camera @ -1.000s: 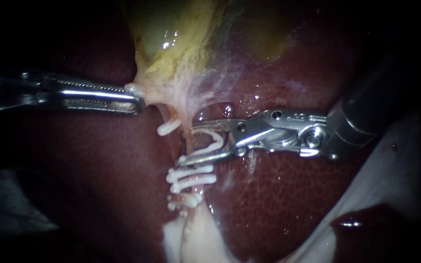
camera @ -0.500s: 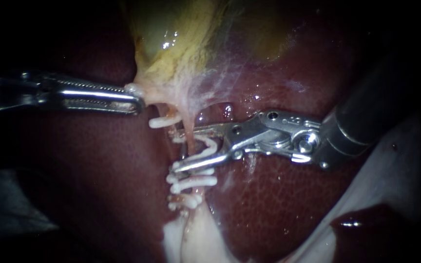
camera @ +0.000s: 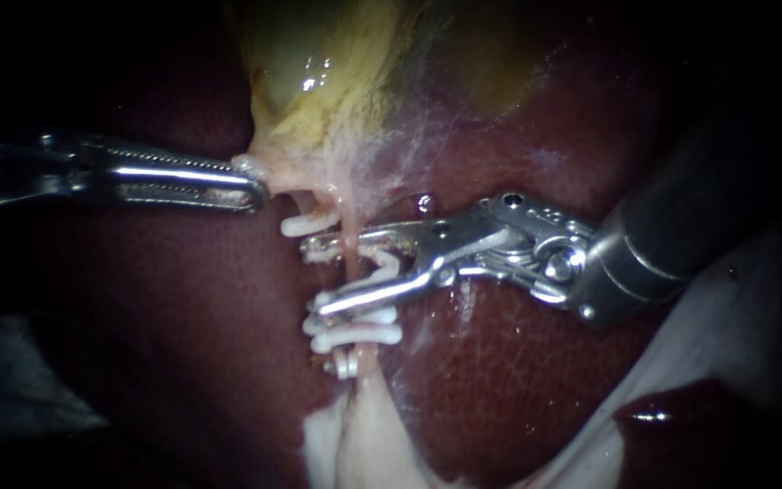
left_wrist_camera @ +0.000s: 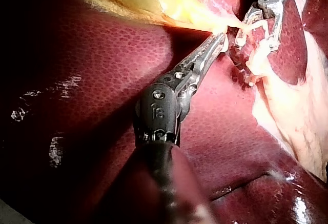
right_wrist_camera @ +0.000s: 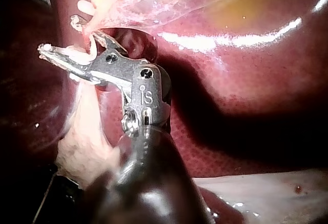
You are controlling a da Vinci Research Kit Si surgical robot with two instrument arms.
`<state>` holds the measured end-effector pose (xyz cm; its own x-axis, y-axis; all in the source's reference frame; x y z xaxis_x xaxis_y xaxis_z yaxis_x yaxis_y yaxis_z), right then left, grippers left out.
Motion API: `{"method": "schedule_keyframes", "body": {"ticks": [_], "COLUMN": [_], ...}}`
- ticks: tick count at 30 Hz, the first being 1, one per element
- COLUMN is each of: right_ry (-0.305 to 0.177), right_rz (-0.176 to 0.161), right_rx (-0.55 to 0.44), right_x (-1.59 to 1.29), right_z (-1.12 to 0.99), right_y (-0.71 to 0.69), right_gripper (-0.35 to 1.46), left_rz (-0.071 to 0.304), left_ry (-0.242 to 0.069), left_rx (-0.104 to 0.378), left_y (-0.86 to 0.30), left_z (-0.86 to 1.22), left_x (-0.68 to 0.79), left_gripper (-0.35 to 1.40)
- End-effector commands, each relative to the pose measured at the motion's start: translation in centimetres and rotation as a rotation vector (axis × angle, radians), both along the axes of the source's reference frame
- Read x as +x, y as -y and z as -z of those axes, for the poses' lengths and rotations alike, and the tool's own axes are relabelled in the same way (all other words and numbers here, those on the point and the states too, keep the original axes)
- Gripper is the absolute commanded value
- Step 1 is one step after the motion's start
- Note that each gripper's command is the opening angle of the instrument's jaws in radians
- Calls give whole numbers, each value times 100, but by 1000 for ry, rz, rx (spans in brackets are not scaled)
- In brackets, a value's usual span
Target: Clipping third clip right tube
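Left instrument: the jaws of the left instrument [camera: 255,188] are closed on the pale lower edge of the gallbladder [camera: 319,91], by which the tissue is drawn taut to the side.
Right instrument: the jaws of the right instrument [camera: 311,277] are held apart around a white loaded clip [camera: 393,263], one leg of which is carried along each jaw.
Risk, crowding: the lower jaw is seen just beside the top one of the lower seated clips. If the jaws were closed here, the new clip could be laid onto or across that one and fail to lock.
Risk, stray capture: another clip [camera: 308,223] lies touching or nearly touching the upper jaw. It or the film of tissue beside it could be caught.
Risk, incomplete span: whether the jaw tips are past the tube cannot be confirmed. A part-encircled tube could be pinched, or it could slip out.
Risk, traction: the thin tube could be torn if it were pulled sideways by either instrument.
Right tube: the right tube [camera: 352,264] is seen as a thin pink strand running from the gallbladder down over the liver [camera: 518,380].
Tube relative to jaws: it is crossed by both jaws and lies in the gap between them, near their tips, above the lower seated clips [camera: 344,365].
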<state>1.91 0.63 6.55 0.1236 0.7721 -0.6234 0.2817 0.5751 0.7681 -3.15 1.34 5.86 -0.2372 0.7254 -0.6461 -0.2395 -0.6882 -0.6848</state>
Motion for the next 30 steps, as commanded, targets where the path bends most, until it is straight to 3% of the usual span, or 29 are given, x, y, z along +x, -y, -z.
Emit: {"method": "schedule_keyframes", "body": {"ticks": [1,7,15,30], "right_ry": [2,6,16,38], "right_rz": [-1,-4,-3,10], "right_rx": [6,11,39,69], "right_x": [0,-2,-6,-8], "right_z": [0,1,3,5], "right_y": [-1,0,1,1], "right_gripper": [41,19,-35,-35], "left_rz": [0,0,0,0], "left_ry": [0,0,0,0], "left_rx": [0,0,-1,-1], "left_y": [0,0,0,0], "left_z": [0,-2,-3,-4], "left_x": [0,0,-1,-1], "left_gripper": [-35,-35,-35,-35]}}
